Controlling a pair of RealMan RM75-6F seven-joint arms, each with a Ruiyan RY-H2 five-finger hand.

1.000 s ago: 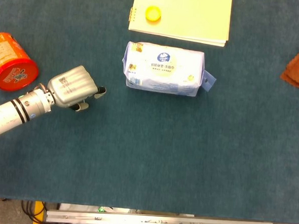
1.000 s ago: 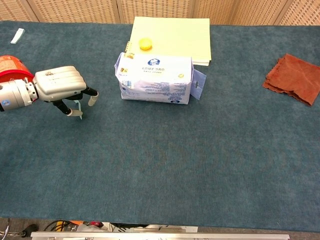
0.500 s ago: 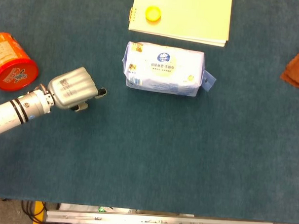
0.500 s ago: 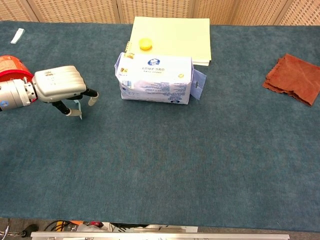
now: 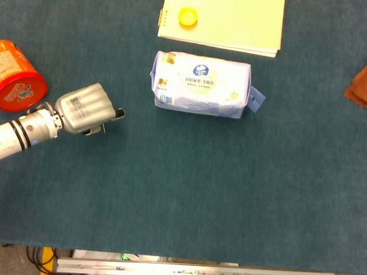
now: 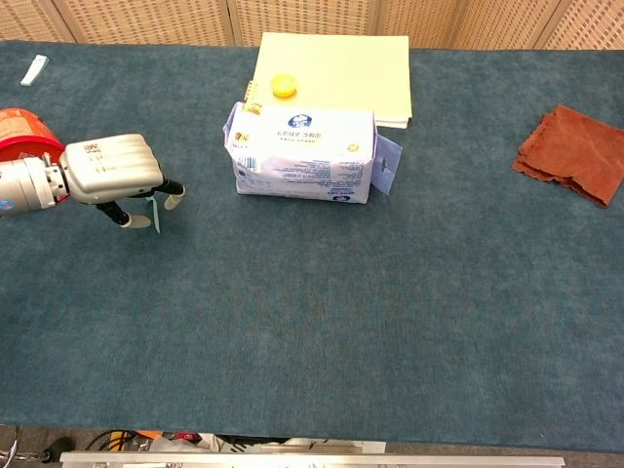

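Flanking hand (image 5: 85, 110): can (image 5: 12, 77) (left), wipes (image 5: 202, 85).

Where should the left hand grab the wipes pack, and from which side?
Probably across the long body of the wipes pack, coming from above. It lies flat on the table with its broad label face up and both long sides free, so fingers could span its narrow width. The tab end at its right is flimsy; avoid it. The left hand rests to its left, holding nothing.
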